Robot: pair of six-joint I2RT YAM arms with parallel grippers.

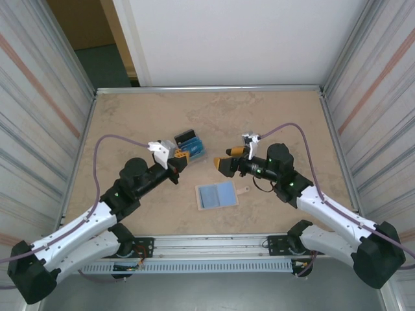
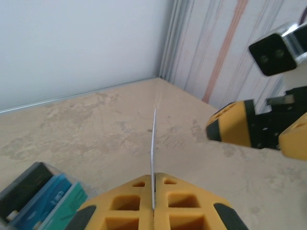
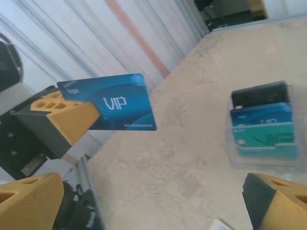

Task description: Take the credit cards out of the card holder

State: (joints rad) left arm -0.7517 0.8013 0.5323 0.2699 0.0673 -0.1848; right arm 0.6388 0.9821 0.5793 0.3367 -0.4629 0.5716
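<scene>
Your left hand (image 2: 153, 194) clamps a blue credit card (image 3: 115, 103) just beyond the card holder (image 1: 216, 194). Your right hand (image 1: 225, 162) gapes open nearby.

Lighting is bright, even and diffuse, from above. Top view: the arms cast faint, soft shadows on the tabletop (image 1: 272, 116), and the white wall (image 1: 227, 39) beyond its far edge is nearly blown out. Left wrist view: the left gripper's fingers (image 2: 124, 211) at the bottom edge are soft, the tabletop beyond sharper. Right wrist view: hazy, washed out, blurred in places. Lettering on the blue VIP card (image 3: 117, 103) is legible. The right gripper's fingers (image 3: 29, 201) in the bottom corners are out of focus.
</scene>
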